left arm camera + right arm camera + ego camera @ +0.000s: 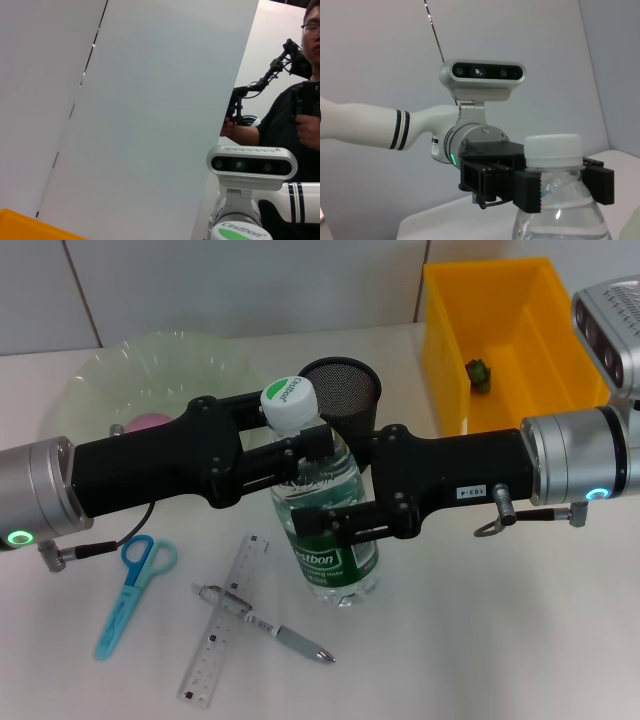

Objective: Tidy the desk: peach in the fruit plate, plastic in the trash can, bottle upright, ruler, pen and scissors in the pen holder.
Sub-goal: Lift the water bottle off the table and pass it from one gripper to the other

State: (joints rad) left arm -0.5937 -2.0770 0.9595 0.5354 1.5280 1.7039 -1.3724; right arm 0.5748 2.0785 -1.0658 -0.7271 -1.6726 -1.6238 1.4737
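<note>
Left gripper (292, 455): reaching in from the robot's left, its black fingers (530, 192) are closing around the neck of the bottle (325, 530), just under the white cap (289, 404); the right wrist view is showing toothed pads pressing both sides of the clear plastic there.

Right gripper (340, 520): coming in from the opposite side, lower down, its fingers are clamping the bottle's body at the green label. Bottle is held upright between the two grippers, base off the table (480, 640).

Items lying nearer the robot than the grippers: blue scissors (133, 592) below the left arm; clear ruler (223, 622) and pen (266, 624) crossing each other just beside the bottle's base, toward the left arm.

Items beyond the grippers: black mesh pen holder (343, 393) directly behind the bottle; pale green fruit plate (150, 375) beyond the left arm, a pink object (150, 422) in it partly hidden by the arm, identity unclear; yellow bin (515, 335) beyond the right arm, holding a small dark green object (481, 373) too small to identify.

Surface: white table. Room: pale panelled wall (250, 280). The left wrist view is showing mostly wall, the bottle cap at its edge, and a person (295, 120) farther off holding black control handles.
</note>
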